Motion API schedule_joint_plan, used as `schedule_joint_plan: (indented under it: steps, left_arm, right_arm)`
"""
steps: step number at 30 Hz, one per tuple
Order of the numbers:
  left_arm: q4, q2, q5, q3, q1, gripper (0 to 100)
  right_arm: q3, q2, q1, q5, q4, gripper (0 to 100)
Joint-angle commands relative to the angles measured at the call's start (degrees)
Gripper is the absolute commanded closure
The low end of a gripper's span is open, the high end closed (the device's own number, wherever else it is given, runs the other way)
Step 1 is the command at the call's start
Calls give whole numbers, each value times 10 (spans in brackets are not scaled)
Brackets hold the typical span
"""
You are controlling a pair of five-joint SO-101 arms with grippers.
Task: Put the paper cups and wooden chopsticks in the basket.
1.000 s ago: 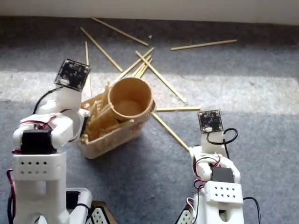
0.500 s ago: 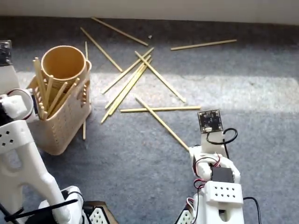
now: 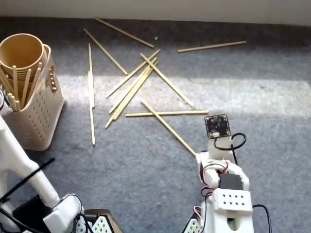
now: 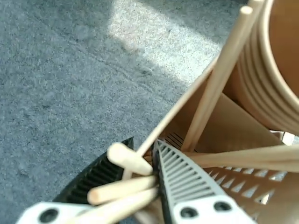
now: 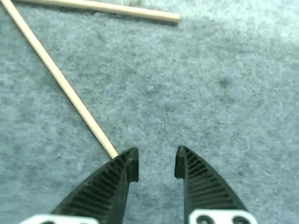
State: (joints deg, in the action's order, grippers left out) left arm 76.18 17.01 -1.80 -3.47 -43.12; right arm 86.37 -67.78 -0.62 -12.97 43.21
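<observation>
The cream perforated basket [image 3: 38,114] is at the far left edge of the high view, leaning a little. It holds stacked paper cups [image 3: 22,48] and several wooden chopsticks [image 3: 13,82]. My left gripper [image 4: 144,143] is shut on the basket's wall [image 4: 243,186], with chopstick ends [image 4: 124,189] caught between its fingers and the cups [image 4: 280,70] just beyond. Several loose chopsticks [image 3: 135,83] lie scattered over the grey carpet. My right gripper [image 5: 154,163] hangs open just above the carpet, by the near end of one chopstick [image 5: 60,84].
The right arm's white base [image 3: 226,194] stands at the front right, and the left arm's white link [image 3: 24,179] runs up the front left. Two chopsticks [image 3: 91,104] lie close to the basket. A pale wall strip [image 3: 155,7] borders the far side.
The left arm has swung the basket with its cups from the middle of the carpet to the far left edge, uncovering chopsticks on the carpet. The right arm has stayed put.
</observation>
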Motion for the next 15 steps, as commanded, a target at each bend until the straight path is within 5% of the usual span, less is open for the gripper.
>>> schedule_joint_plan:
  steps: [1,15]
  left_arm:
    - [-18,-36,-24,36,15,997]
    - [-18,-65,-149,-15,148,997]
  right_arm:
    - [-4,-8,-7,-8,-12,854]
    - [-4,-8,-7,-8,-12,854]
